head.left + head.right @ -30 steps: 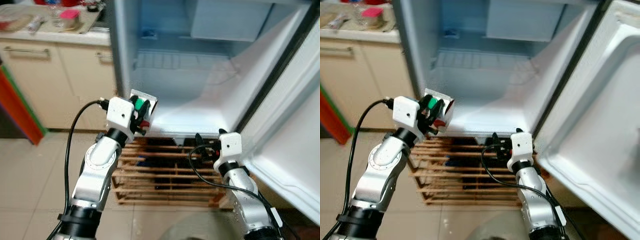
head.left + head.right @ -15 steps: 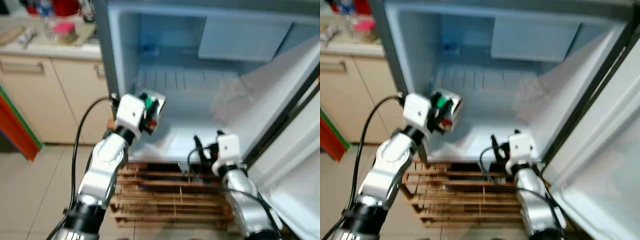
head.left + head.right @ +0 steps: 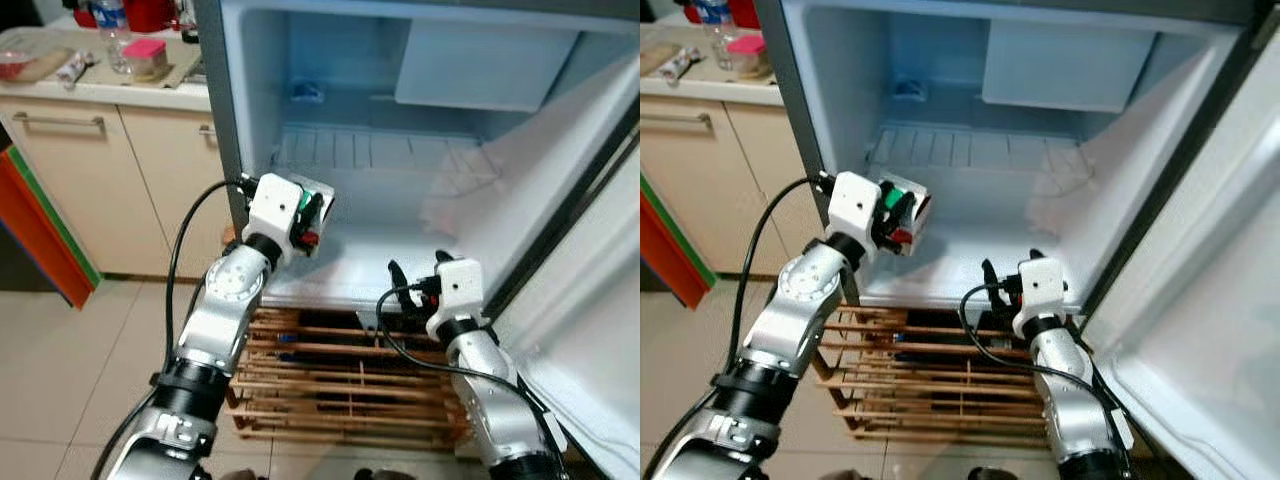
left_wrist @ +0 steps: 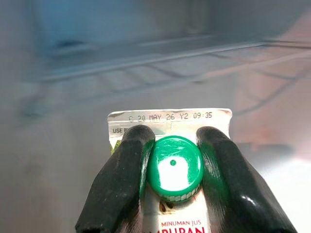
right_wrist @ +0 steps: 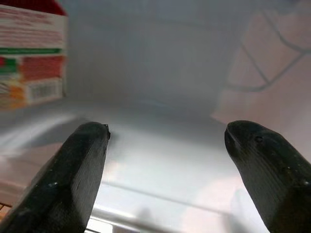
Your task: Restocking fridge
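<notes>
One juice carton (image 4: 171, 160) hangs over the fridge's (image 3: 350, 285) open floor.

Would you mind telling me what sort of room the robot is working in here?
Most likely a home kitchen. An open fridge stands beside cream cabinets under a counter holding bottles and containers, on a tiled floor. The left tool holds a juice carton at the fridge opening.

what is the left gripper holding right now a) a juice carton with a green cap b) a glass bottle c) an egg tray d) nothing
a, the left gripper has its two black fingers closed either side of the green cap of a juice carton, held at the mouth of the open fridge.
</notes>
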Motion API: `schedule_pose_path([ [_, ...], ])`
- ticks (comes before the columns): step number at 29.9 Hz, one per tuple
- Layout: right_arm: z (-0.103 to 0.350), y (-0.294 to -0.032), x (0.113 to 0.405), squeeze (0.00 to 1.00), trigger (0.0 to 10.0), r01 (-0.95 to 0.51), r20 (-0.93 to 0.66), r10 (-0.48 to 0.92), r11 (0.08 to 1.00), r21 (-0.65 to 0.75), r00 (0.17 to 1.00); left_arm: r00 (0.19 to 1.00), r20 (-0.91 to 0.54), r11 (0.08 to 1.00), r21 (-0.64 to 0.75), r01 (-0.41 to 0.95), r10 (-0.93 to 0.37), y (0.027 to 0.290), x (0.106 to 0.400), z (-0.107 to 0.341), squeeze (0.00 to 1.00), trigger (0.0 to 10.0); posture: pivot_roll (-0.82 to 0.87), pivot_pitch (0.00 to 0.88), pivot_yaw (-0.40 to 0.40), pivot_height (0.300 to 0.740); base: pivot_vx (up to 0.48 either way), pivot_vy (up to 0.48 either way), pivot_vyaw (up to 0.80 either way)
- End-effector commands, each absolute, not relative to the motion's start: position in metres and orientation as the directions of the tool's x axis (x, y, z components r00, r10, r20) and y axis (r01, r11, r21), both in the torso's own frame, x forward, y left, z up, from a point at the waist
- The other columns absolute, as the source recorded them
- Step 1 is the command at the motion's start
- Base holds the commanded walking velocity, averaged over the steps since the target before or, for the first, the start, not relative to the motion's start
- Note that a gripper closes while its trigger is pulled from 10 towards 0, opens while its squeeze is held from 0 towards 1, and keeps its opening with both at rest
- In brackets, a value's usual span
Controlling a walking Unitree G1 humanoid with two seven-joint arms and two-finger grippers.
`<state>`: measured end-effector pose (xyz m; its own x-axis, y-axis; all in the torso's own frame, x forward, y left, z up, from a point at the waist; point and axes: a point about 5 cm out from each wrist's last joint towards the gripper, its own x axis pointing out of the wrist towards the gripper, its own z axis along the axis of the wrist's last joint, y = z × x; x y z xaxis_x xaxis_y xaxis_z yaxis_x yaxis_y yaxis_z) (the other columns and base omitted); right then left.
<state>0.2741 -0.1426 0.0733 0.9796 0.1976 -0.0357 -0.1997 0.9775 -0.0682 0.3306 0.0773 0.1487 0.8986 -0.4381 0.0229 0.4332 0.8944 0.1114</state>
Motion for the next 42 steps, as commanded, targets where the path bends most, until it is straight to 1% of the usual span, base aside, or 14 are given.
schedule_pose_path([
  [1, 0.074, -0.146, 0.273, 0.00, 10.0, -0.192, -0.039, 0.189, 0.980, -0.059, 0.981, 0.896, 0.023, 0.896, 0.046, 0.442, -0.443, 0.068, 0.332, 0.154, 0.00, 0.0, -0.05, 0.043, -0.028, 0.740, 0.000, 0.000, 0.00],
  [3, 0.074, -0.144, 0.270, 0.00, 10.0, -0.195, -0.046, 0.193, 0.979, -0.058, 0.980, 0.887, 0.009, 0.887, -0.031, 0.461, -0.461, 0.054, 0.330, 0.150, 0.00, 0.0, -0.06, 0.042, -0.028, 0.740, 0.000, 0.000, 0.00],
  [4, 0.074, -0.144, 0.269, 0.00, 10.0, -0.197, -0.048, 0.194, 0.979, -0.057, 0.980, 0.886, 0.004, 0.886, -0.030, 0.463, -0.463, 0.050, 0.329, 0.148, 0.00, 0.0, -0.06, 0.041, -0.026, 0.740, 0.000, 0.000, 0.00],
  [9, 0.073, -0.142, 0.266, 0.00, 10.0, -0.203, -0.054, 0.200, 0.978, -0.057, 0.978, 0.911, 0.012, 0.908, 0.084, 0.411, -0.413, 0.049, 0.337, 0.151, 0.00, 0.0, -0.06, 0.058, -0.021, 0.740, 0.000, 0.000, 0.00],
  [13, 0.073, -0.140, 0.262, 0.00, 10.0, -0.208, -0.055, 0.205, 0.977, -0.056, 0.977, 0.922, 0.022, 0.913, 0.146, 0.381, -0.388, 0.051, 0.346, 0.156, 0.00, 0.0, -0.06, 0.077, -0.017, 0.740, 0.000, 0.000, 0.00],
  [19, 0.072, -0.139, 0.256, 0.00, 10.0, -0.202, -0.062, 0.199, 0.978, -0.045, 0.978, 0.940, 0.036, 0.925, 0.192, 0.327, -0.339, 0.055, 0.361, 0.164, 0.00, 0.0, -0.07, 0.088, -0.006, 0.740, 0.000, 0.000, 0.00],
  [21, 0.071, -0.138, 0.253, 0.00, 10.0, -0.197, -0.066, 0.194, 0.980, -0.040, 0.979, 0.954, 0.035, 0.937, 0.202, 0.286, -0.299, 0.058, 0.365, 0.165, 0.00, 0.0, -0.08, 0.102, 0.001, 0.740, 0.000, 0.000, 0.00],
  [23, 0.070, -0.138, 0.250, 0.00, 10.0, -0.195, -0.073, 0.192, 0.980, -0.036, 0.979, 0.971, 0.021, 0.953, 0.196, 0.229, -0.238, 0.061, 0.369, 0.163, 0.00, 0.0, -0.08, 0.109, 0.001, 0.740, 0.000, 0.000, 0.00],
  [29, 0.070, -0.138, 0.246, 0.00, 10.0, -0.196, -0.082, 0.193, 0.980, -0.034, 0.978, 0.985, 0.010, 0.971, 0.171, 0.167, -0.171, 0.062, 0.373, 0.158, 0.00, 0.0, -0.09, 0.129, 0.001, 0.740, 0.000, 0.000, 0.00],
  [37, 0.070, -0.138, 0.243, 0.00, 10.0, -0.198, -0.092, 0.194, 0.980, -0.034, 0.977, 0.987, 0.005, 0.974, 0.167, 0.156, -0.159, 0.058, 0.375, 0.155, 0.00, 0.0, -0.11, 0.140, 0.005, 0.740, 0.000, 0.000, 0.00],
  [42, 0.069, -0.139, 0.242, 0.00, 10.0, -0.193, -0.101, 0.189, 0.981, -0.033, 0.977, 0.984, -0.020, 0.978, 0.115, 0.177, -0.176, 0.054, 0.373, 0.148, 0.00, 0.0, -0.11, 0.145, 0.013, 0.740, 0.000, 0.000, 0.00],
])
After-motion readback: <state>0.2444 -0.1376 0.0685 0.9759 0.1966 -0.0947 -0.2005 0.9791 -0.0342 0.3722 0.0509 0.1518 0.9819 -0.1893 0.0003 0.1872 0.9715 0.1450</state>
